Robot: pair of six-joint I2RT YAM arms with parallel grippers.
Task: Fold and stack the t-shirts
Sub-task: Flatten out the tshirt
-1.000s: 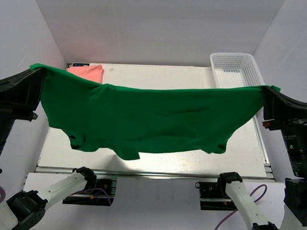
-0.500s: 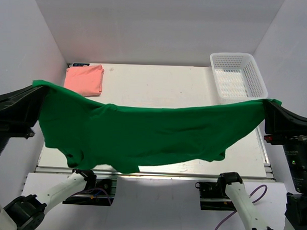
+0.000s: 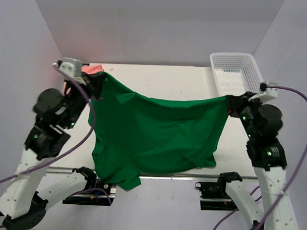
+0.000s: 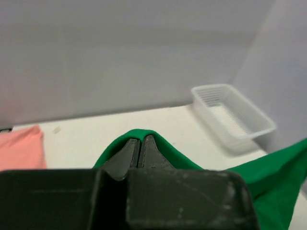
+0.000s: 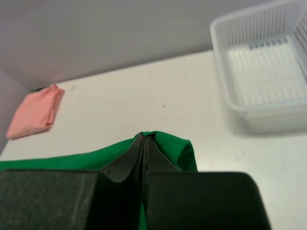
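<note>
I see the salmon pink t-shirt lying folded at the far-left corner of the table. My left gripper is clamped on one corner of the green t-shirt, which hangs spread above the table. The right gripper pinches the opposite corner, near the white basket.

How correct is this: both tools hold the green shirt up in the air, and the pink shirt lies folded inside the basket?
One point is wrong. The pink shirt lies folded on the table, across it from the basket, as the right wrist view shows. The left tool and right tool do hold the green shirt up.
</note>
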